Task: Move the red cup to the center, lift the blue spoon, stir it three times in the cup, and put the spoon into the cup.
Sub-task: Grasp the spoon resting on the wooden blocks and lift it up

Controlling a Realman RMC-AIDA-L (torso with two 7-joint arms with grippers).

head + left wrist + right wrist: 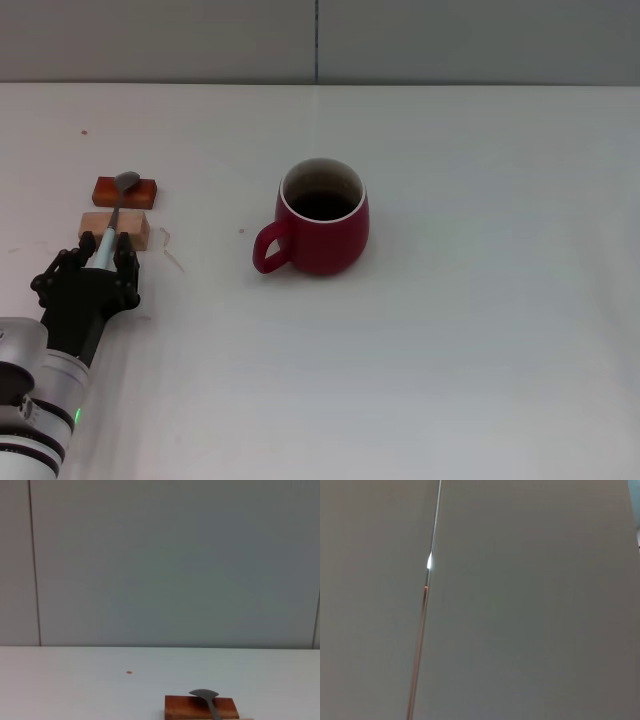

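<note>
Head view: red cup (322, 216) sits upright near table centre, handle toward the robot's left, well apart from everything else. Blue spoon (113, 213) lies across two wooden blocks, the dark block (126, 190) under its bowl and the pale block (114, 227) under its handle. Long axis runs roughly away from the robot, bowl at the far end. Left gripper (104, 252) is at the near end of the handle, fingers either side of it; can't tell if they're clamped or just straddling. Left arm is clearly the nearer one; right arm isn't visible here.

Left wrist view: only the spoon bowl and dark block show, dead ahead, with a grey wall behind.

Right wrist view: blank wall, nothing task-related.
</note>
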